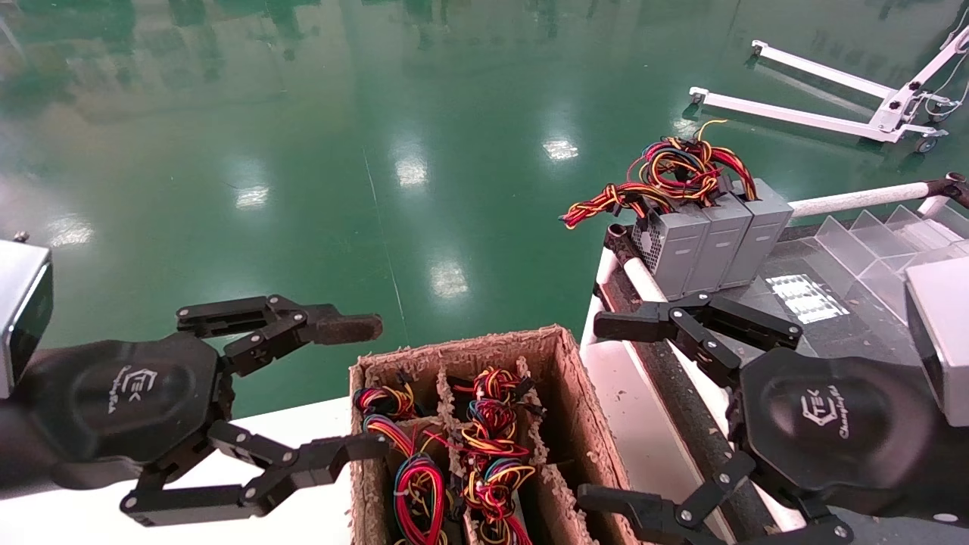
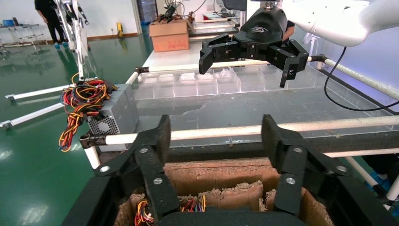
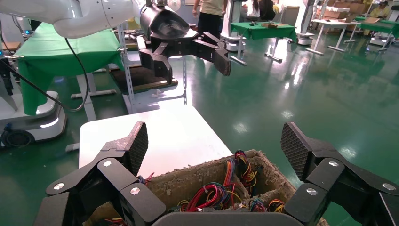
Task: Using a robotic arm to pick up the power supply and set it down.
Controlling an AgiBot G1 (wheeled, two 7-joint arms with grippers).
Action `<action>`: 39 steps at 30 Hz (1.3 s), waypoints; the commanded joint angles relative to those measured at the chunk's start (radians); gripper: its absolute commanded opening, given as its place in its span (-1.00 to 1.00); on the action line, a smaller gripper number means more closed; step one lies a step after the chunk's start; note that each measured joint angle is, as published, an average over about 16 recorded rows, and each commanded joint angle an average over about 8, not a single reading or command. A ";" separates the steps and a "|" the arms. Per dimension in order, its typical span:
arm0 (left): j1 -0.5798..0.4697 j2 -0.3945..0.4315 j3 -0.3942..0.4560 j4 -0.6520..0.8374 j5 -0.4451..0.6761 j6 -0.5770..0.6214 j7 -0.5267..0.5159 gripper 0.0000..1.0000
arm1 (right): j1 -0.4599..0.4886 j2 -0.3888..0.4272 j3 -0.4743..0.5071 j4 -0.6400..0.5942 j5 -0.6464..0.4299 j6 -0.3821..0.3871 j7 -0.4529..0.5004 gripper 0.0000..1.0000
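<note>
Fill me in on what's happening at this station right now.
A two-armed robot is set to move power supplies. Both tools hang open and empty over a cardboard box whose compartments hold wired units: the left tool at its left side, the right tool at its right. Three grey supplies under a wire tangle already stand in a row on the bench to the right. Nothing is gripped yet.
</note>
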State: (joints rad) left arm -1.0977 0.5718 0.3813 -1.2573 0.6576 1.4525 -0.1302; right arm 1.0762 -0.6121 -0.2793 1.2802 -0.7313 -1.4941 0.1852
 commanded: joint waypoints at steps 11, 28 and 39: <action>0.000 0.000 0.000 0.000 0.000 0.000 0.000 -1.00 | 0.000 0.000 0.000 0.000 0.000 0.000 0.000 1.00; 0.000 0.000 0.000 0.000 0.000 0.000 0.000 -1.00 | 0.000 0.000 0.000 0.000 0.000 0.000 0.000 1.00; 0.000 0.000 0.000 0.000 0.000 0.000 0.000 1.00 | 0.000 0.000 0.000 0.000 0.000 0.000 0.000 1.00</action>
State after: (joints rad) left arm -1.0977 0.5718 0.3813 -1.2573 0.6577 1.4525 -0.1302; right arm 1.0762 -0.6121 -0.2793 1.2802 -0.7313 -1.4941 0.1852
